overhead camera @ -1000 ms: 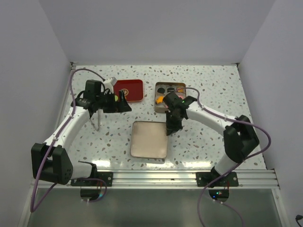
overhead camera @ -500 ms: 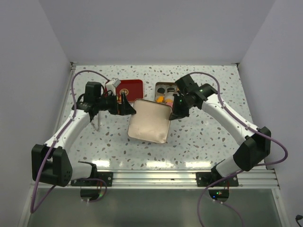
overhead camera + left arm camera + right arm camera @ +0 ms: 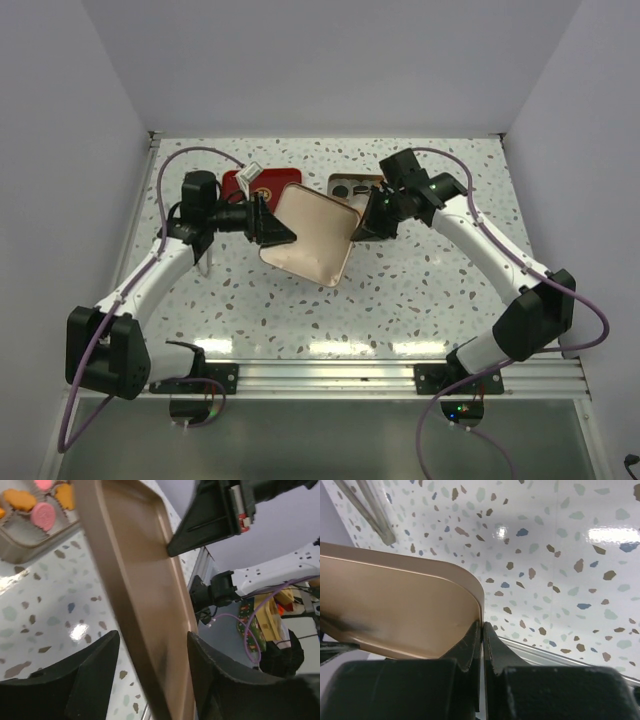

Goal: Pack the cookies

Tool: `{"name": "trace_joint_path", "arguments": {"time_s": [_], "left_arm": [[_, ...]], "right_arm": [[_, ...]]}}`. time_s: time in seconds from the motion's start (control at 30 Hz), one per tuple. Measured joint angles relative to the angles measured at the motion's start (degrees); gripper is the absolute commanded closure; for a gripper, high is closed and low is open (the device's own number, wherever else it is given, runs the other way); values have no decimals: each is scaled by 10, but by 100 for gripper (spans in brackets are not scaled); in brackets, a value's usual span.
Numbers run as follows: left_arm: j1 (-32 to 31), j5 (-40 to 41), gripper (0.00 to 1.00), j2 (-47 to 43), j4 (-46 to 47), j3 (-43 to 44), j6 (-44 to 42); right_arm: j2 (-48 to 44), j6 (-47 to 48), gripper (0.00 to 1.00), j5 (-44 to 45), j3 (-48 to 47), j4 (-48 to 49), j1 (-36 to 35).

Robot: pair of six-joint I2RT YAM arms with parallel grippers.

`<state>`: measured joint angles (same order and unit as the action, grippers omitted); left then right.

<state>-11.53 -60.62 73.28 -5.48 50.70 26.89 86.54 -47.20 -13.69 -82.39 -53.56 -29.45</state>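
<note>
Pinches the corner of the gold lid (image 3: 395, 605) with the right gripper (image 3: 482, 627), both fingers pressed flat against the thin metal. Reaches in from the right side, forearm stretched over the speckled table (image 3: 420, 290), wrist turned toward the middle. Holds the lid off the table, tilted steeply between the two arms.

Brackets the opposite edge with the left gripper (image 3: 152, 640), fingers half open, a gap visible on each side of the rim, no contact with the metal. Comes in from the left with a bent elbow, gripper pointing to the right.

Counted: one lid, one open tin (image 3: 35, 547), one red tray (image 3: 238, 185), one thin metal tool (image 3: 367, 510) with two bars, lying on the table at the left.

Finds the cookies (image 3: 42, 516) inside the open tin, just behind the lifted lid. In the left wrist view: two pink and two orange, sitting in white paper cups (image 3: 22, 527), plus one orange sliver at the frame edge. From the top camera, mostly hidden behind the lid.

Above the red tray, a white part of the left gripper's wrist.
</note>
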Motion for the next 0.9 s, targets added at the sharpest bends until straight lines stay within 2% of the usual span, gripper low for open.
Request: {"name": "trace_joint_path", "arguments": {"time_s": [0.03,0.13,0.17,0.23,0.27,0.37,0.47,0.57,0.7,0.9], "left_arm": [[-6,-8,65,-3,12,0,7],[-24,-22,95,-9,31,3,26],[-28,-21,100,-9,36,5,28],[-30,-13,100,-9,40,7,30],[-31,-8,100,-9,42,8,31],[-36,3,100,-9,41,13,30],[-43,25,100,-9,10,35,12],[-46,66,100,-3,-30,84,-23],[-52,147,100,20,-77,145,-85],[-122,325,100,40,-130,167,-190]], "right_arm": [[0,-4,100,-4,0,6,0],[-1,-11,100,-10,0,23,0],[-2,-12,100,-9,0,25,0],[-6,-13,96,-9,0,28,0],[-7,-12,75,-9,0,30,1],[-9,-26,29,-15,-15,31,5],[-9,-27,14,-23,-64,23,9],[-13,-32,8,-29,-118,14,24],[-35,-90,2,-80,-132,36,52],[-41,-242,2,-164,-132,154,57]]}}
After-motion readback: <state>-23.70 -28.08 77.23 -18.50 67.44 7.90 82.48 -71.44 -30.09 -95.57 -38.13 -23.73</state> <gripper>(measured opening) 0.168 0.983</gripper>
